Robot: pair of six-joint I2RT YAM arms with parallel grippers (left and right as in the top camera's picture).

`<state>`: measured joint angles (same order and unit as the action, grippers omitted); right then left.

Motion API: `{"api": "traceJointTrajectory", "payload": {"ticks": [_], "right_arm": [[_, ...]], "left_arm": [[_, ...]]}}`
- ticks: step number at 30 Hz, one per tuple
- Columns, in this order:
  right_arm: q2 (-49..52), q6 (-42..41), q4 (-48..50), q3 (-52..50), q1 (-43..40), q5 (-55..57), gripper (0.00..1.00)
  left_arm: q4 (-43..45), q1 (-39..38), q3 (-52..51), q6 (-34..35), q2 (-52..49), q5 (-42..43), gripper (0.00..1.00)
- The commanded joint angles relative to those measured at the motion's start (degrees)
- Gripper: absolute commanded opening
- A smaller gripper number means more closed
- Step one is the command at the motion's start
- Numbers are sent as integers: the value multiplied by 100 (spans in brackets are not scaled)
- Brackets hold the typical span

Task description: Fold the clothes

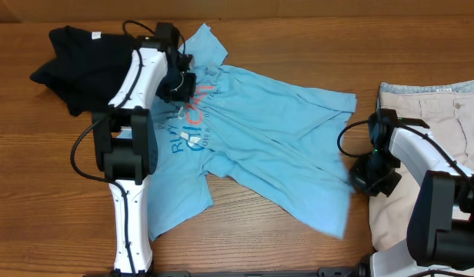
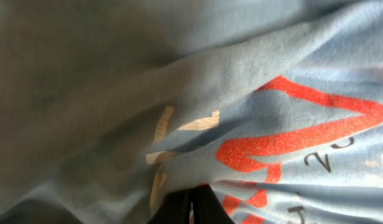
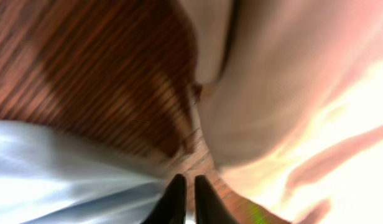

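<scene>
A light blue T-shirt [image 1: 275,146] is lying face up and unfolded across the middle of the table, wrinkled and running diagonally from the far-left area towards the near-right. Its red, white and dark-blue lettering is showing at the left end, where the cloth is bunching into folds [image 2: 272,74]. One sleeve is pointing at the far edge, the other at the near edge. A black garment [image 1: 75,58] is sitting crumpled in the far-left corner, touching the T-shirt. Beige shorts [image 1: 441,115] are lying flat along the right edge, just beside the T-shirt's hem.
</scene>
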<state>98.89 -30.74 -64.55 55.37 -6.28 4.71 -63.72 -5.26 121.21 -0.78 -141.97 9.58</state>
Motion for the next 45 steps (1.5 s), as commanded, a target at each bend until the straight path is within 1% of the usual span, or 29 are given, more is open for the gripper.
{"api": "traceJointTrajectory", "payload": {"ticks": [1,2,4,7,9,10,12,14,17,18,21,24,26,28,30,33,35,38,41,43,45], "right_arm": [[-44,345,13,94,-22,-44,27],[-79,520,22,155,-22,-177,30],[-216,787,46,330,-22,-481,34],[-507,992,166,627,-22,-1008,36],[-656,1349,402,769,-22,-1683,38],[-697,1469,562,793,-15,-2041,34],[-691,1473,927,796,-15,-2592,31],[-584,1469,1246,789,22,-2664,23],[-343,1469,1683,750,127,-2664,17],[-212,1471,1821,743,177,-2643,15],[223,1471,2116,743,289,-2555,13],[732,1462,2389,741,374,-2503,12],[1056,1386,2588,743,398,-2337,9],[1318,1032,2796,743,393,-1818,6],[1405,824,2933,743,334,-1366,5],[1416,498,3296,774,98,-658,6],[1419,492,3552,933,-190,-697,6],[1419,505,3912,1329,-632,-1137,4],[1419,586,4138,1843,-898,-1537,4],[1419,903,4129,2321,-977,-1641,4],[1405,1270,3923,2820,-986,-1722,4]], "left_arm": [[39,144,-11,-96,-83,125,9],[-22,144,96,-98,-83,291,11],[-251,127,450,-98,-83,531,13],[-883,94,1268,-98,-83,595,17],[-1403,72,1827,-98,-83,570,18],[-1672,63,2114,-96,-83,564,18],[-2173,63,2680,-94,-83,525,19],[-2594,63,3206,-94,-76,522,20],[-3235,63,4096,-94,-72,378,21],[-3309,59,4345,-92,-72,271,20],[-3309,-11,4669,-48,190,170,20],[-3309,-125,4706,37,549,-120,21],[-3309,-278,4701,39,848,-490,21],[-3309,-426,4699,170,1191,-918,22],[-3309,-511,4684,264,1464,-1150,24],[-3309,-570,4612,302,1886,-1200,28],[-3309,-557,4518,361,2157,-1255,33],[-3309,-520,4207,363,2509,-1342,40],[-3309,-444,3687,363,2776,-1349,43],[-3309,-382,3246,387,2900,-1438,44],[-3309,-297,2848,468,2933,-1528,47]]}}
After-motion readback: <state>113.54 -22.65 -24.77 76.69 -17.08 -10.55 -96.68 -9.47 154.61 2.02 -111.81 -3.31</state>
